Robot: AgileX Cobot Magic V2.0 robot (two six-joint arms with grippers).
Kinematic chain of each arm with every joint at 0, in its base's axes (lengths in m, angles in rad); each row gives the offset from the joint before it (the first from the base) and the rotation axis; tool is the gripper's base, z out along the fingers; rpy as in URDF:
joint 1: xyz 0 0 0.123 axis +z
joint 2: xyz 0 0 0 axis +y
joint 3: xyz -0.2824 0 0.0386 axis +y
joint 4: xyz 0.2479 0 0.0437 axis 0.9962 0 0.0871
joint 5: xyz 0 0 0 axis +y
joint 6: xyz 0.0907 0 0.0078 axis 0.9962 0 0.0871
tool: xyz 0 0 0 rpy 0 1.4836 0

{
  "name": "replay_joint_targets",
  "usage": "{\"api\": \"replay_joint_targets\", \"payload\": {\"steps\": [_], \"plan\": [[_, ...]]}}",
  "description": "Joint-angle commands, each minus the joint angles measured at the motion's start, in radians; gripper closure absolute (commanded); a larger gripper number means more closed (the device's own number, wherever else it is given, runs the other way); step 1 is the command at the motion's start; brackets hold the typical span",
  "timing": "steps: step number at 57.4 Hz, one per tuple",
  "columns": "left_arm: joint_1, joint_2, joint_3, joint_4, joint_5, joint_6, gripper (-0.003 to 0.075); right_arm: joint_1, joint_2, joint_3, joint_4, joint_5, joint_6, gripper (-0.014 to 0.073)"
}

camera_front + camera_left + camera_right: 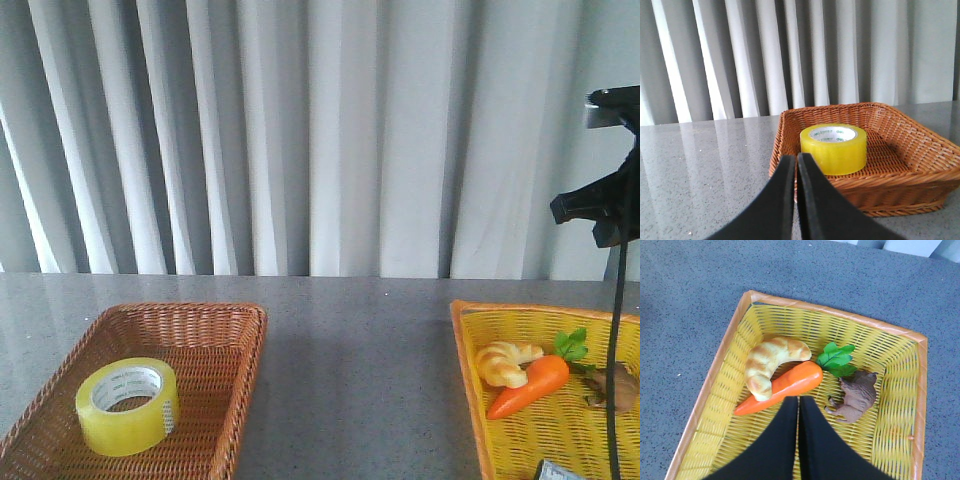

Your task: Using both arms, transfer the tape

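Observation:
The tape is a yellow roll with a white printed core. It lies flat in the brown wicker basket at the front left. In the left wrist view the tape sits in the basket just beyond my left gripper, which is shut and empty, low over the table outside the basket's near rim. My right gripper is shut and empty, held above the yellow basket. Part of the right arm shows high at the right of the front view. The left arm is out of the front view.
The yellow basket at the front right holds an orange toy carrot, a toy croissant and a brown toy animal. A black cable hangs over it. Grey tabletop lies between the baskets, with a curtain behind.

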Motion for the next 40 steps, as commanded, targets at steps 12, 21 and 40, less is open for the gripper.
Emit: {"api": "replay_joint_targets", "payload": {"steps": [12,21,40], "plan": [[0.003,-0.018,-0.006,-0.011,-0.007,-0.016,0.0726,-0.005,-0.048,-0.024,-0.009,-0.04,0.0,0.0601],[0.003,-0.018,-0.006,-0.011,-0.007,-0.016,0.0726,-0.005,-0.048,-0.024,-0.009,-0.04,0.0,0.0601],[0.003,-0.016,-0.008,-0.01,-0.001,-0.016,0.0726,-0.005,-0.048,-0.024,-0.009,-0.04,0.0,0.0601]]}}
